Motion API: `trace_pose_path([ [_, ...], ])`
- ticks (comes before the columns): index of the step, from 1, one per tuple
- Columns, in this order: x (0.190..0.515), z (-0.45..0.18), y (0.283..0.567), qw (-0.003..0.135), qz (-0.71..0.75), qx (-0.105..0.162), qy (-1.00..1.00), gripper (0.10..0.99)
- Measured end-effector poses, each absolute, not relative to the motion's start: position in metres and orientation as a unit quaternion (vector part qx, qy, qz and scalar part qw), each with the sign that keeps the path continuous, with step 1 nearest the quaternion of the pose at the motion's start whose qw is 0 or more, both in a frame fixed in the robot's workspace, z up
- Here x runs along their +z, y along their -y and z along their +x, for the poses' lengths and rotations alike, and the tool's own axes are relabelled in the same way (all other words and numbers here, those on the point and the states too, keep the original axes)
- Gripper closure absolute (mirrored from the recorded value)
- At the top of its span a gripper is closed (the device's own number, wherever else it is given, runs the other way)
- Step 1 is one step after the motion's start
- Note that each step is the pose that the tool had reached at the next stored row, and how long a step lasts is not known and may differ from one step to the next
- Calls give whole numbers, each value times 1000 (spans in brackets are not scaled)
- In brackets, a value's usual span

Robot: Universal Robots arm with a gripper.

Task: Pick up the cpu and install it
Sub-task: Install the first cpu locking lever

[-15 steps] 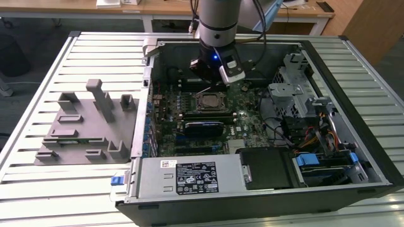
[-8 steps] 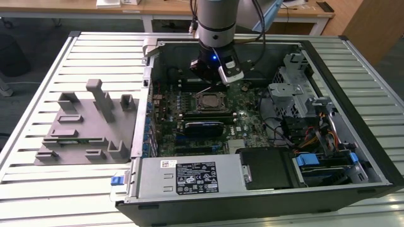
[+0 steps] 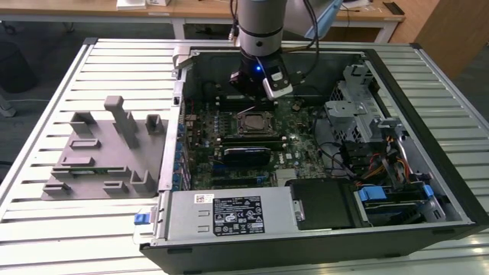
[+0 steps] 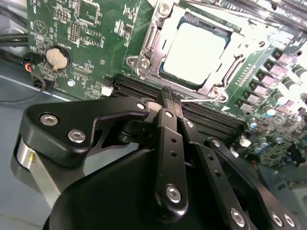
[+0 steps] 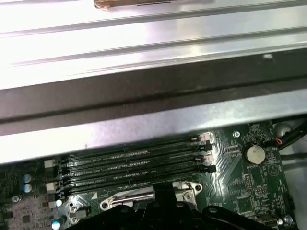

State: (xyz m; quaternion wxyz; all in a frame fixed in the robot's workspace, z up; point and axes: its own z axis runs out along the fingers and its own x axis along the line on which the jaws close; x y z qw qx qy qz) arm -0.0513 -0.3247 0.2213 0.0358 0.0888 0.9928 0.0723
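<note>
1. The gripper hangs inside the open computer case, above the motherboard and just beyond the CPU socket as the exterior view shows it.
2. In the second wrist view, the gripper has its two black fingers pressed together with no gap visible at the tips. Nothing is held between them.
3. The fingertips sit over the memory slots, immediately beside the CPU socket frame.
4. The cpu lies flat in the CPU socket, its pale metal top facing up. In the exterior view the cpu appears as a small square at the socket centre.
5. The socket's metal frame surrounds the cpu on all sides. A thin wire lever sticks up at an angle from the socket's corner towards the gripper.
6. A round coin cell battery sits on the motherboard, well apart from the socket, on the far side of the memory slots' end.
7. In the first wrist view, the memory slots run parallel to the case wall, with the coin cell battery near their end.
8. The power supply occupies the case corner well apart from the socket. A grey fixture stands on the slatted table beside the case.
</note>
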Motion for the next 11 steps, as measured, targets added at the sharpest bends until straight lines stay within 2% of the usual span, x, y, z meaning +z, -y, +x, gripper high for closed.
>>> trace_pose_path([
  [7, 216, -54, 321, 44, 93, 56, -993, 980],
  [11, 213, -57, 320, 57, 95, 55, -992, 980],
])
